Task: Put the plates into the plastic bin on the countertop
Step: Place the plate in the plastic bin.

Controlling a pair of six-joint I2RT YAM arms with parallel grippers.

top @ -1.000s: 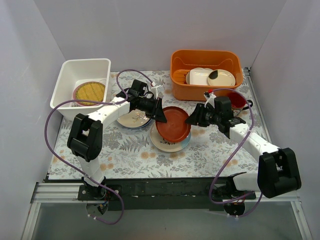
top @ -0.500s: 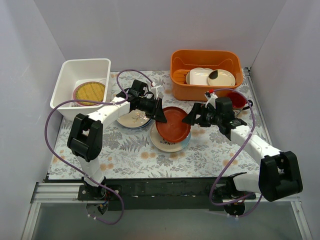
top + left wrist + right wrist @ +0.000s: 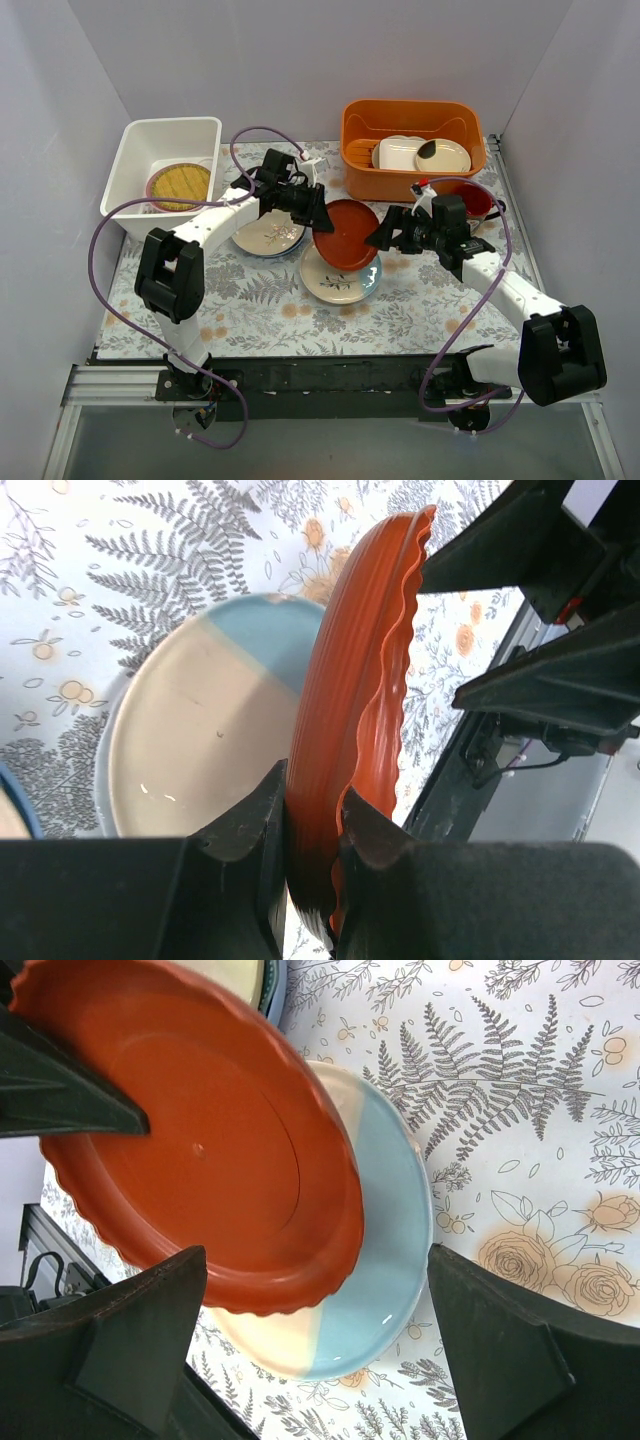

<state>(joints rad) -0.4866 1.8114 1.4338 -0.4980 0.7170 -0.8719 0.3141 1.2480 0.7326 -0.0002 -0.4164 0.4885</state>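
Right now the left gripper is clamped on the scalloped rim of the red-brown plate, one finger on each face. The plate hangs steeply tilted in the air above the cream and teal-blue plate, which lies flat on the countertop. The right gripper sits just beside the red-brown plate's far edge with its jaws spread wide, closed on nothing. The plastic bin stands at the rear left corner, well apart from the lifted plate, and it holds a yellow woven-look plate resting on a pink plate. Another plate with a sprig pattern lies under the left forearm.

The step in hand looks like the carry to the bin. Since the plate is held only at one edge (a thin rim pinch, with the weight hanging out beyond the fingers), the squeeze should stay firm and the swing slow. The arm would do well to rise enough to pass over the bin's near wall, then level the plate before lowering it onto the yellow one, and let go only once it rests flat. The right arm is best kept out of the sweep
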